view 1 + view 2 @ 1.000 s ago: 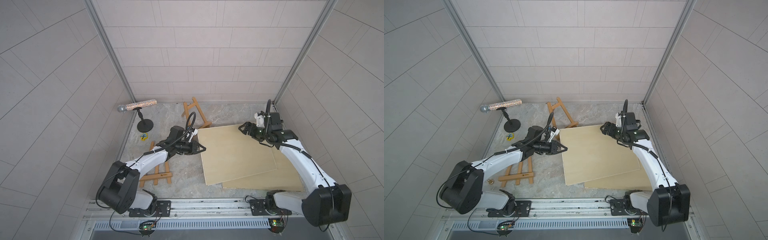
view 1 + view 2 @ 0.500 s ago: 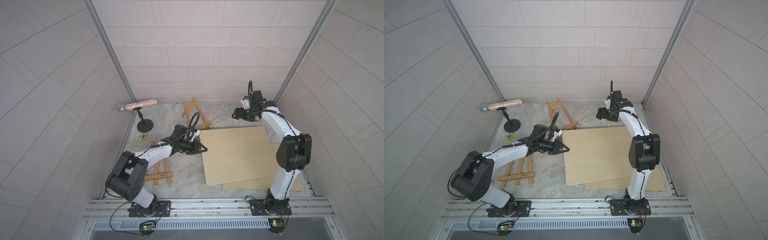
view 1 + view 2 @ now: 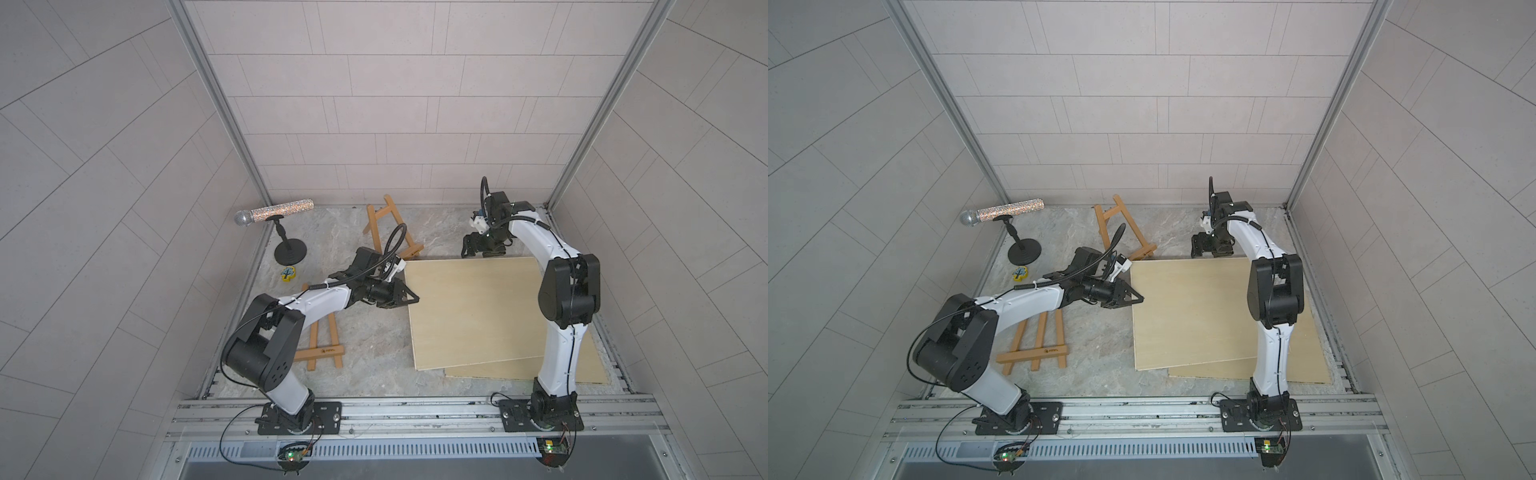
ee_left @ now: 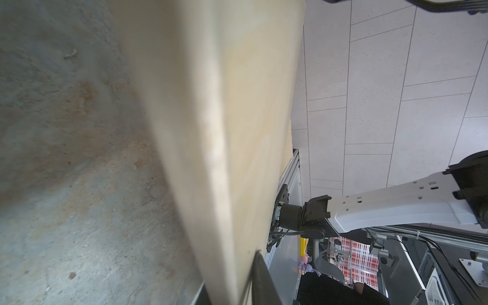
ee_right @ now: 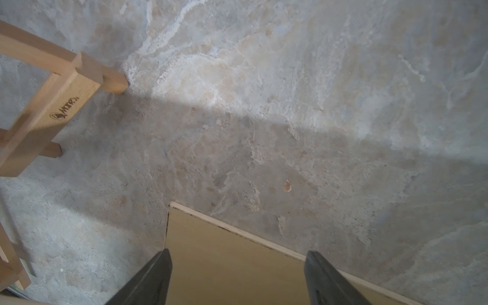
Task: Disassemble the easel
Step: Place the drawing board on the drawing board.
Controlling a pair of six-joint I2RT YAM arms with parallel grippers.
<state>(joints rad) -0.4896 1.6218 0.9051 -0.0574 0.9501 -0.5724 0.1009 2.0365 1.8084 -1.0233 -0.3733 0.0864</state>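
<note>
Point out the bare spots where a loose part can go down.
Bare: front middle, between the front easel and the top board; back, between the back easel and the right gripper. Crowded: the left, around the microphone stand.

bare floor (image 3: 440, 232) behind board (image 3: 478, 311), easel (image 3: 383, 212) alongside

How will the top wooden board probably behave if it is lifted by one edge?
The top board looks thin, flat and wide, so probably stiff yet light. Its smooth face may slide over the lower board.
</note>
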